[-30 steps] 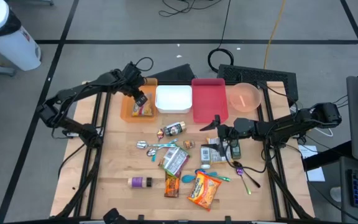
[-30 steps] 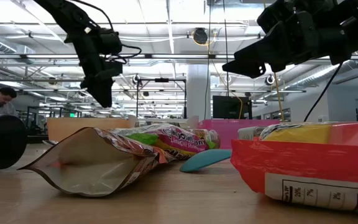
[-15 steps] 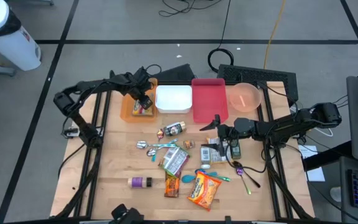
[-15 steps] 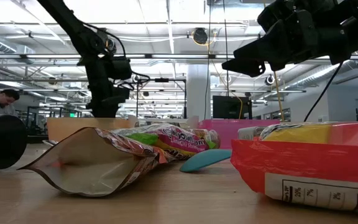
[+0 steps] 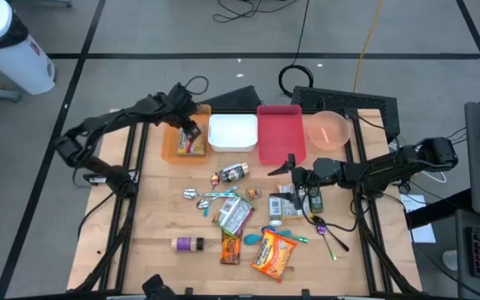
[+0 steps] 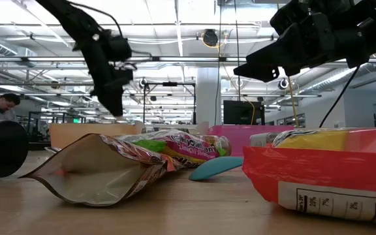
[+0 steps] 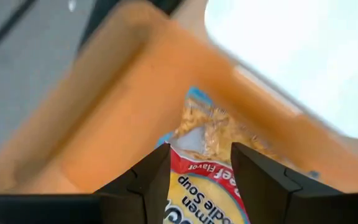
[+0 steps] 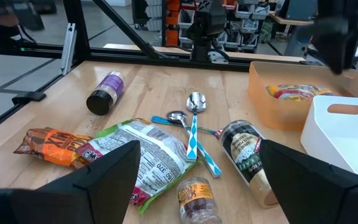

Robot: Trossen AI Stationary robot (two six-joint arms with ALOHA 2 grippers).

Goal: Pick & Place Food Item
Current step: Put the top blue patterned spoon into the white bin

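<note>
A ramen noodle soup packet (image 5: 192, 148) lies flat on the floor of the orange bin (image 5: 173, 142) at the table's far left. My left gripper (image 5: 190, 131) hangs just above it, slanting down, fingers open. In the left wrist view the packet (image 7: 205, 155) shows in the gap between the fingers, lying below them. In the low view nothing hangs from the left gripper (image 6: 115, 109). My right gripper (image 5: 283, 167) waits open and level above the table's right middle, holding nothing (image 8: 194, 186).
A white bin (image 5: 232, 132), a red bin (image 5: 280, 133) and a pink bowl (image 5: 329, 129) stand in a row beside the orange bin. Loose on the table lie a jar (image 5: 234, 172), spoons (image 5: 202, 197), snack bags (image 5: 233, 214) (image 5: 273, 252) and a purple-labelled bottle (image 5: 188, 243).
My left gripper dipped down into the orange bin, then rose again to about where it was, its fingers the same distance apart. The ramen packet has stayed where it lay in the bin.
</note>
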